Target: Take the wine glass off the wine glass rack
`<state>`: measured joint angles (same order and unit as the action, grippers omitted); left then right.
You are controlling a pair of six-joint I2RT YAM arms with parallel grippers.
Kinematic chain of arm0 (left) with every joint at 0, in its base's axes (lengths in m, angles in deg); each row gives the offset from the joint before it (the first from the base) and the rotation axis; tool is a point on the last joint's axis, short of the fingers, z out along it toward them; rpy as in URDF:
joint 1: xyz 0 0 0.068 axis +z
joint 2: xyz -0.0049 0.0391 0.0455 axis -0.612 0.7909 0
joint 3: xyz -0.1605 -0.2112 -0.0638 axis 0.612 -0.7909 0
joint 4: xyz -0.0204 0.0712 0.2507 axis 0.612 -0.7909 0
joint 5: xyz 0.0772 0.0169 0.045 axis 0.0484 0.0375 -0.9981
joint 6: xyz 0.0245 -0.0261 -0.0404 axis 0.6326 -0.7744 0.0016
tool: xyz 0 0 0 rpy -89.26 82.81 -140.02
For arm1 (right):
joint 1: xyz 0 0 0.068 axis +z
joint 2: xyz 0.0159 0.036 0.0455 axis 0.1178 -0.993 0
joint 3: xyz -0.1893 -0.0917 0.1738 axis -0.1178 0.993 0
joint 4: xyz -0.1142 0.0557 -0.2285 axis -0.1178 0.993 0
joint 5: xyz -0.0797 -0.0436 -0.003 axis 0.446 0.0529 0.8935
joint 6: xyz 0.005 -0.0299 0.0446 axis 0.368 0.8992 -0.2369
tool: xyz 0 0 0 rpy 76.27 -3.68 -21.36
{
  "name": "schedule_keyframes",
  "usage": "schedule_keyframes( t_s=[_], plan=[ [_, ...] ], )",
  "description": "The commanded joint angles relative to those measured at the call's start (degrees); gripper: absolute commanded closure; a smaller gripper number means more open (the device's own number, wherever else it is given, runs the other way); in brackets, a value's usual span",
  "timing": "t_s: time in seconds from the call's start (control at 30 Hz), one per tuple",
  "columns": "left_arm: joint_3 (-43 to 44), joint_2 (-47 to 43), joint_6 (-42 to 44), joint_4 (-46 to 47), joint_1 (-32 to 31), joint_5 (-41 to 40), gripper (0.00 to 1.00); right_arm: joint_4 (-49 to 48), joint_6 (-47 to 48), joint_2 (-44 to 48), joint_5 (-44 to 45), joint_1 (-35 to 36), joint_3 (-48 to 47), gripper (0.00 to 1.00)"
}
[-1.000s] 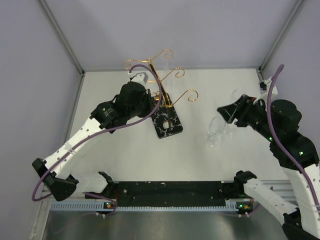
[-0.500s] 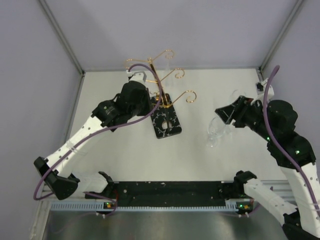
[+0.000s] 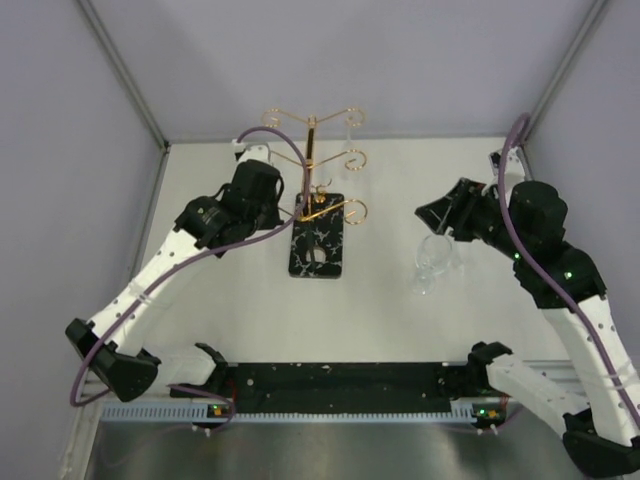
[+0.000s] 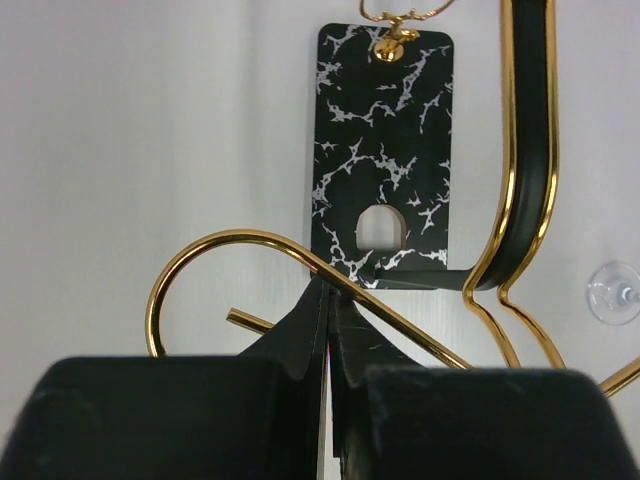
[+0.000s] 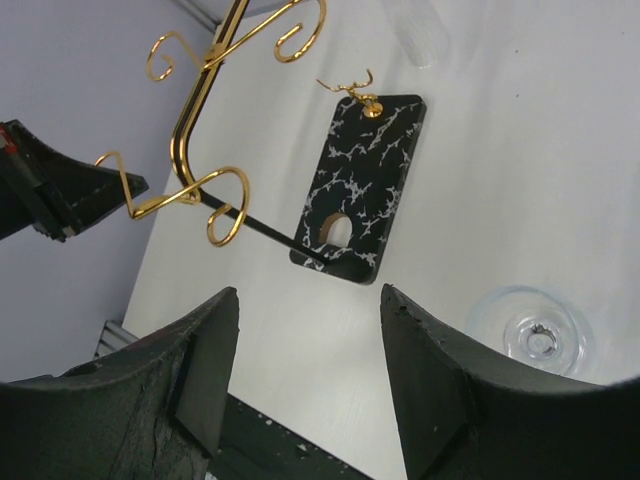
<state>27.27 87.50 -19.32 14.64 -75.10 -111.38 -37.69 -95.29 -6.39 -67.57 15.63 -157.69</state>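
Top external, clear wine glass [image 3: 431, 262], gold rack [image 3: 325, 235]

Left hand [image 4: 328, 300] pinched closed, arm outstretched; right hand [image 5: 308, 295] partly open.

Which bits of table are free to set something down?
Free: the broad table strip on the near side of the rack base, and the gap between base and wine glass. Crowded: the rack's wire arms, gripped by the left hand, and around the glass by the right hand.

Left wrist view's right edge cuts off the wine glass [image 4: 617, 293].
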Motion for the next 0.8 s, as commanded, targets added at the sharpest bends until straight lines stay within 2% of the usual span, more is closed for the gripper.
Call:
schedule_keyframes(
  t_s=[0.0,0.37,0.77],
  plan=[
    [0.0,-3.4,1.8,-0.3,3.2,-4.3,1.0,-6.1,-1.2,-3.2,-1.7,0.4,-0.6,0.41],
    [-0.9,-5.4,3.7,0.9,10.3,-2.2,1.0,-14.3,-4.4,-13.6,-3.6,0.5,-4.6,0.41],
    [2.6,-2.1,6.9,2.7,18.6,1.5,1.0,-21.7,-11.3,-25.0,-3.1,-0.1,-7.8,0.42]
  ],
)
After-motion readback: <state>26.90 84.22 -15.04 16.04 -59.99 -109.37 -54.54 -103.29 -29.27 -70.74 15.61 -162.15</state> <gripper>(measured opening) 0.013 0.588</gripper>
